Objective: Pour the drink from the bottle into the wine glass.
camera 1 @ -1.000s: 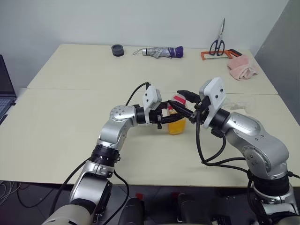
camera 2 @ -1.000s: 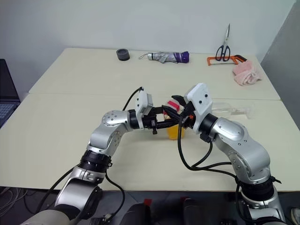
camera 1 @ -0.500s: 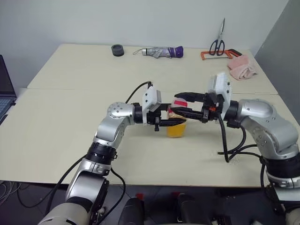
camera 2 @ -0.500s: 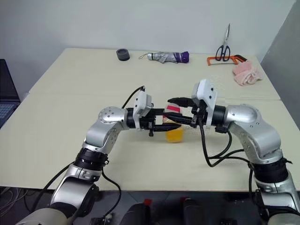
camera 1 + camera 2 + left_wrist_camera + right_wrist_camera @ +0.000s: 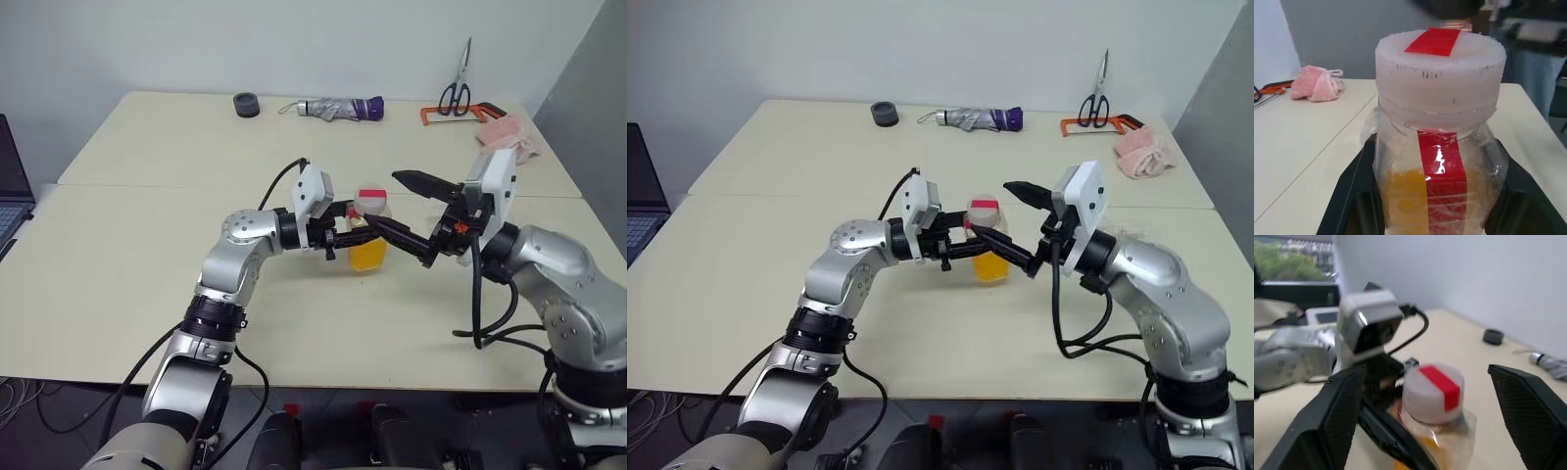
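And there go the fingers: the right gripper (image 5: 390, 204), pinched in around the cap (image 5: 1440, 68) a second ago and hovering right at it half a second ago, has sprung wide apart, one black finger up above the cap and the other reaching low in front of the bottle (image 5: 369, 230), touching neither as far as I can see. The cap hasn't gone with it! It sits square on the wide neck, white with its red strip across the top, and the right wrist view looks straight at it between two widely spread fingers. Over on the other side nothing has given way: the left gripper (image 5: 353, 235) is clamped on the bottle's body, black fingers on either flank, holding it upright near the middle of the table (image 5: 147, 284), in front of the robot and between the two arms. Whether its base rests on the tabletop or hangs just above it, I can't tell. The orange drink (image 5: 368, 257) fills the lower part, level and calm. What it means: to my eye this is a release between twists or a grip that didn't take, not a finished opening. No pouring can begin while that cap is on, so the right gripper probably needs to come back in and close on it again.
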{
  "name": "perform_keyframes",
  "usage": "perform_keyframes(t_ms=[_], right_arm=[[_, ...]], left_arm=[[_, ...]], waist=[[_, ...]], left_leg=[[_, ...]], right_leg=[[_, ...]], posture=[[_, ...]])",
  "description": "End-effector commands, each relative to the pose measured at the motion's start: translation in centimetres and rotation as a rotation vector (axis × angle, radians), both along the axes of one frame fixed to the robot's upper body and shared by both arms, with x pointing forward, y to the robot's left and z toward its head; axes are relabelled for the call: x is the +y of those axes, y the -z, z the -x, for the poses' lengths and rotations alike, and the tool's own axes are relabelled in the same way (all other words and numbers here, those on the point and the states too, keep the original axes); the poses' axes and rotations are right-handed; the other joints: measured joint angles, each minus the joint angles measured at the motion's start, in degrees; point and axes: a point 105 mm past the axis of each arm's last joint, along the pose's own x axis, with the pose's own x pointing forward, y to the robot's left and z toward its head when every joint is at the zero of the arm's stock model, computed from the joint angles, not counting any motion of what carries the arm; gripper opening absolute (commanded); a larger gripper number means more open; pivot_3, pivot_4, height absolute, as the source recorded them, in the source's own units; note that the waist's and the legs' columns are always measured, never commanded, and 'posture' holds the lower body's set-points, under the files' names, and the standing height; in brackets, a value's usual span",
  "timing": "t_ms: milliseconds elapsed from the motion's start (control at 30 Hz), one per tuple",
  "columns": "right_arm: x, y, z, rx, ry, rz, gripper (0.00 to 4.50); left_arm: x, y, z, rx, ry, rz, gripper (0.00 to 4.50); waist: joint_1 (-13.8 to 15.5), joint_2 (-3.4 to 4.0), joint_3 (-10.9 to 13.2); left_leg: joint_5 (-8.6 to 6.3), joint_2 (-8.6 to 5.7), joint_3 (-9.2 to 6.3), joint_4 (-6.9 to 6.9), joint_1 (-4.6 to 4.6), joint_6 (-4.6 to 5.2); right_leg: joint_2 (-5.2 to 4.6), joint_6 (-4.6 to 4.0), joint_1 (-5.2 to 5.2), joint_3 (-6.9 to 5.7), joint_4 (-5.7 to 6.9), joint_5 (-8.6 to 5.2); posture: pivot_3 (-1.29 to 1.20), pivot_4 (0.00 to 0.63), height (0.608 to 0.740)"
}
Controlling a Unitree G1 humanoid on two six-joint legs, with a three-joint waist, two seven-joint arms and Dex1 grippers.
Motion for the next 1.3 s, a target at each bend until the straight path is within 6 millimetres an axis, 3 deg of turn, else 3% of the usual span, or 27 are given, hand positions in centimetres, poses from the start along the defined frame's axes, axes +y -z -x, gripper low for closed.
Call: perform_keyframes(t_ms=[33, 367, 700, 800, 967, 1133, 1300], right_arm=[[0.9, 0.1, 0.4, -0.045, 0.122, 0.011, 4.28], [1.2, 0.8, -1.2, -0.058, 0.321, -0.03, 4.28], [1.5, 1.0, -1.9, -0.047, 0.36, -0.045, 4.28], [1.7, 1.1, -1.8, -0.045, 0.343, -0.041, 3.66], [2.2, 1.3, -1.4, -0.04, 0.299, -0.023, 1.94], [2.6, 1.5, -1.2, -0.024, 0.234, -0.014, 1.84], [2.6, 1.1, -1.1, -0.026, 0.051, 0.003, 1.84]], left_arm=[[-0.7, -1.7, 0.1, -0.06, 0.014, 0.013, 1.94], [-1.2, -1.5, -0.2, -0.047, 0.033, 0.0, 1.94], [-1.2, -1.3, -0.3, -0.05, 0.036, -0.01, 1.94], [-1.1, -1.3, -0.2, -0.05, 0.036, -0.013, 1.94], [-1.1, -1.3, -0.2, -0.049, 0.037, -0.011, 1.94], [-1.1, -1.5, 0.0, -0.051, 0.047, -0.008, 1.94], [-0.9, -1.8, 0.5, -0.041, 0.095, -0.011, 1.94]], waist=[[0.0, 0.0, 0.0], [0.0, 0.01, 0.0], [0.0, 0.01, 0.0], [0.0, 0.01, 0.0], [0.0, 0.01, 0.0], [0.0, 0.01, 0.0], [0.0, 0.01, 0.0]], left_leg=[[0.0, 0.0, 0.0, 0.01, 0.01, 0.0], [0.01, -0.02, 0.02, 0.03, 0.0, -0.02], [0.01, -0.02, 0.04, 0.03, 0.01, -0.01], [0.01, -0.02, 0.04, 0.03, 0.01, -0.01], [0.0, -0.02, 0.04, 0.03, 0.01, -0.01], [0.0, -0.02, 0.04, 0.03, 0.01, -0.01], [0.0, -0.02, 0.08, 0.03, 0.01, 0.0]], right_leg=[[0.0, 0.0, 0.0, 0.01, 0.0, 0.0], [0.02, 0.0, 0.0, -0.01, 0.0, 0.0], [0.02, 0.0, 0.0, -0.01, 0.01, 0.0], [0.02, 0.0, 0.0, -0.01, 0.01, 0.0], [0.02, 0.0, 0.0, -0.01, 0.01, 0.0], [0.02, 0.0, 0.0, -0.01, 0.01, 0.0], [0.02, 0.0, 0.0, -0.02, 0.01, 0.0]], posture=[[0.0, 0.15, 0.74], [0.0, 0.15, 0.74], [0.0, 0.15, 0.74], [0.0, 0.15, 0.74], [0.0, 0.15, 0.74], [0.0, 0.15, 0.74], [0.0, 0.15, 0.74]])
